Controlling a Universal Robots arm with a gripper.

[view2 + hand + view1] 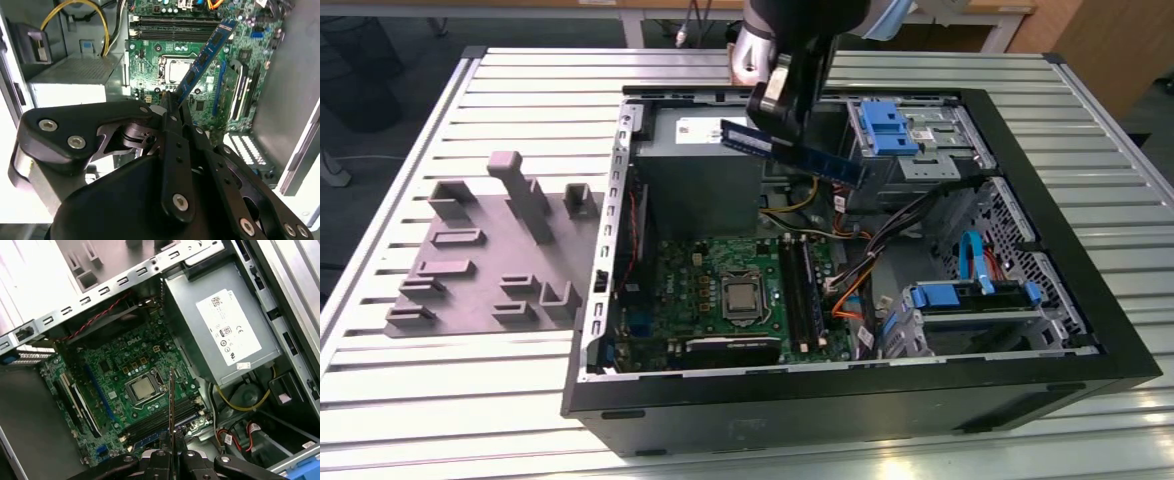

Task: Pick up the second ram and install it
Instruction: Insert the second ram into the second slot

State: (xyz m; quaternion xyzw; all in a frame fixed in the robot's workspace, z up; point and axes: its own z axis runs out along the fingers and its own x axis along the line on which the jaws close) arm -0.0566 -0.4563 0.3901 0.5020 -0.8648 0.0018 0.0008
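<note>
Hand carrying the second ram above the open computer case.

The hand [781, 105] is gripping the second ram [794, 152] near its middle, holding it tilted in the air over the motherboard [727, 295], near the grey power supply [220, 325].
</note>
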